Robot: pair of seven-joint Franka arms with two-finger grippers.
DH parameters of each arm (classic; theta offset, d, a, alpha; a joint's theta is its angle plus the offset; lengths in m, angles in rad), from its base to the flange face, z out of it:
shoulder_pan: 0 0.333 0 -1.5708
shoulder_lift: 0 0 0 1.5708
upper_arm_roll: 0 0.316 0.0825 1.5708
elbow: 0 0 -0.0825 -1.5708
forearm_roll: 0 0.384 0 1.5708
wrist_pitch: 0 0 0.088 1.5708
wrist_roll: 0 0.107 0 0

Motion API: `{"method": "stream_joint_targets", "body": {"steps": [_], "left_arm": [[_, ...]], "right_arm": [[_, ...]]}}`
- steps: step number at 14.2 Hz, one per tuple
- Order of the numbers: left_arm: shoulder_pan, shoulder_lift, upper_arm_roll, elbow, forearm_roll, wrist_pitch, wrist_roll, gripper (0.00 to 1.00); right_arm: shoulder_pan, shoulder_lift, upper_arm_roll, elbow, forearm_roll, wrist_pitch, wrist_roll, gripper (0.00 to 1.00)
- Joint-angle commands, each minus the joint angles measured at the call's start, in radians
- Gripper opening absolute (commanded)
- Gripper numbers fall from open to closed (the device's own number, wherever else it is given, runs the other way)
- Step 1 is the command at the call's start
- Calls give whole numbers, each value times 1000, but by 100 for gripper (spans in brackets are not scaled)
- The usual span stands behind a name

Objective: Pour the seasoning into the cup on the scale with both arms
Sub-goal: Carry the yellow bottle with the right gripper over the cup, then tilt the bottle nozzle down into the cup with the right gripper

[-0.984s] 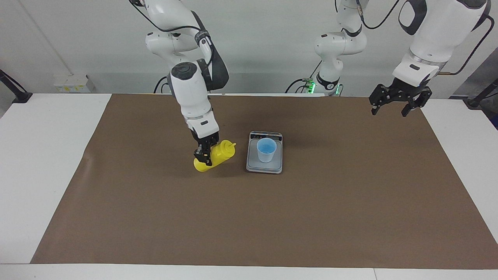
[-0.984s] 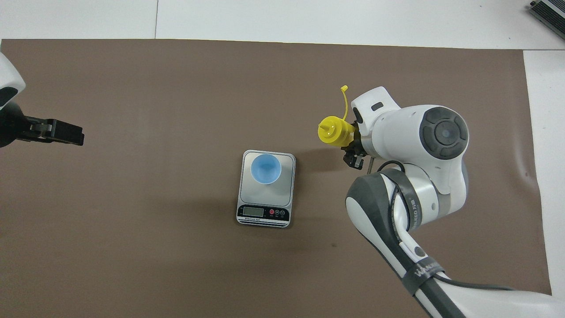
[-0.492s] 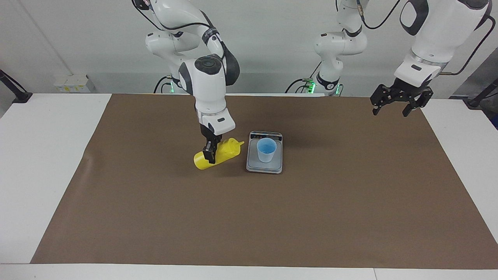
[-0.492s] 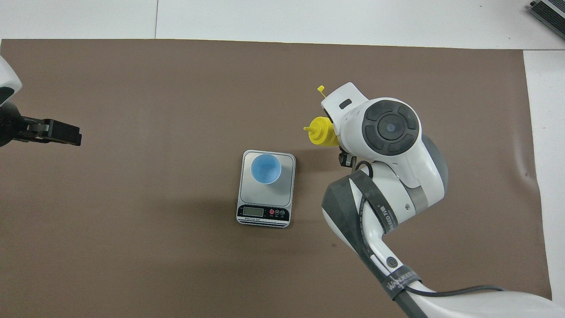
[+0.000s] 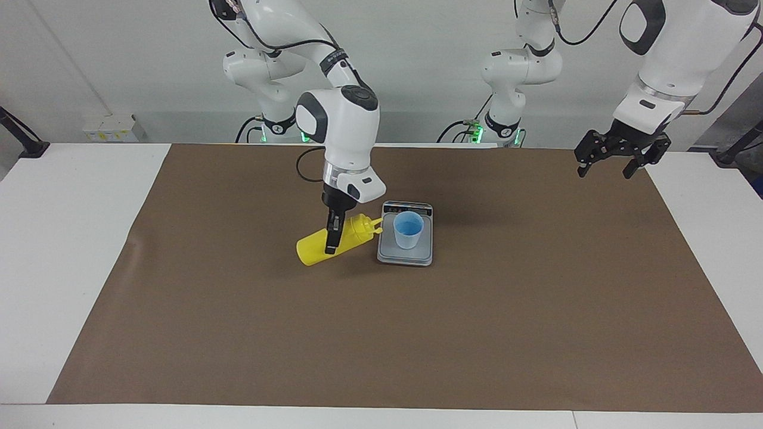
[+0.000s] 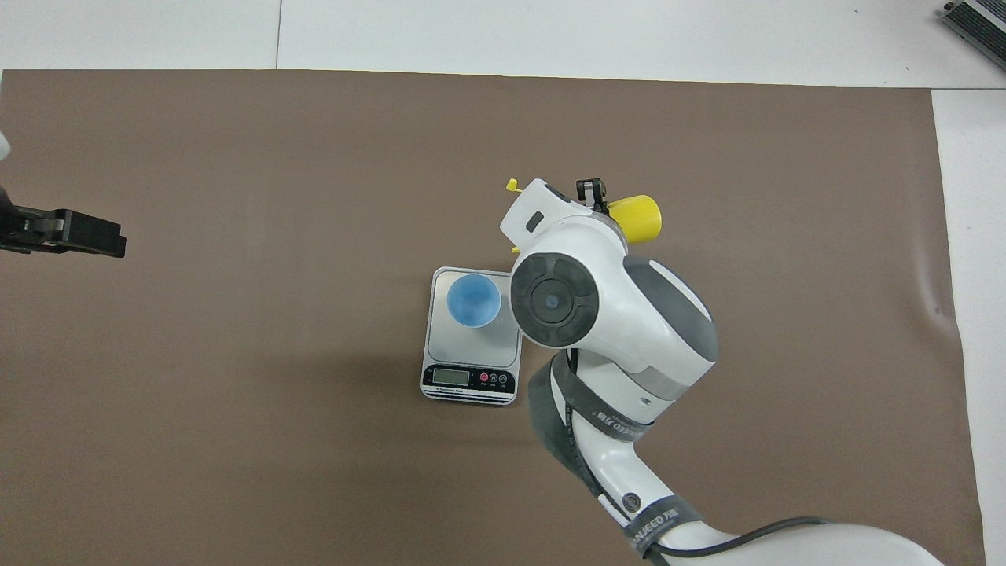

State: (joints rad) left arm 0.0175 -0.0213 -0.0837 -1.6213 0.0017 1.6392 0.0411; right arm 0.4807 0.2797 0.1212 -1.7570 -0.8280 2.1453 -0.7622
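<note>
bottle (image 5: 315, 247) tipped beside scale (image 5: 405, 250), brown mat (image 5: 417, 333) open

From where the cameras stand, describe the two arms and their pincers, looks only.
Both arms are glossy white, rounded segments with dark grey joint caps. The right arm has a black cable running along it and a dark band with white lettering near its lower link. The left arm trails a looping black cable. The right pincer and left pincer are black, two-fingered, with boxy links.
</note>
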Motion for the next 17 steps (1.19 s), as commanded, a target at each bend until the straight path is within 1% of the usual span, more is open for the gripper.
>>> {"method": "stream_joint_targets", "body": {"steps": [1, 4, 6, 9, 11, 12, 13, 14, 15, 17], "left_arm": [[-4, -48, -2, -71, -14, 19, 14, 100], [-2, -51, -2, -72, -14, 21, 14, 100], [-4, -51, -2, -71, -14, 21, 8, 100], [8, -51, -1, -69, -14, 5, 6, 100], [13, -51, 5, -69, -14, 7, 6, 100], [13, -51, 7, -69, -14, 7, 6, 100], [12, -51, 7, -69, -14, 7, 6, 100], [9, -51, 7, -69, -14, 7, 6, 100], [7, -51, 6, -69, -14, 7, 6, 100], [9, -51, 7, -69, -14, 7, 6, 100]], "right_arm": [[35, 25, 1, 14, -156, -2, 53, 0], [67, 15, 3, -6, -273, -2, 79, 0], [78, 0, 5, -36, -389, 8, 96, 0], [79, -39, 6, -117, -580, 50, 234, 0], [79, -68, 8, -183, -702, 62, 349, 0], [79, -80, 6, -211, -771, 88, 419, 0], [79, -79, 6, -232, -836, 90, 494, 0], [88, -74, 8, -245, -885, 76, 556, 0], [126, -68, 6, -263, -908, 52, 593, 0], [147, -56, 6, -286, -931, -11, 641, 0]]}}
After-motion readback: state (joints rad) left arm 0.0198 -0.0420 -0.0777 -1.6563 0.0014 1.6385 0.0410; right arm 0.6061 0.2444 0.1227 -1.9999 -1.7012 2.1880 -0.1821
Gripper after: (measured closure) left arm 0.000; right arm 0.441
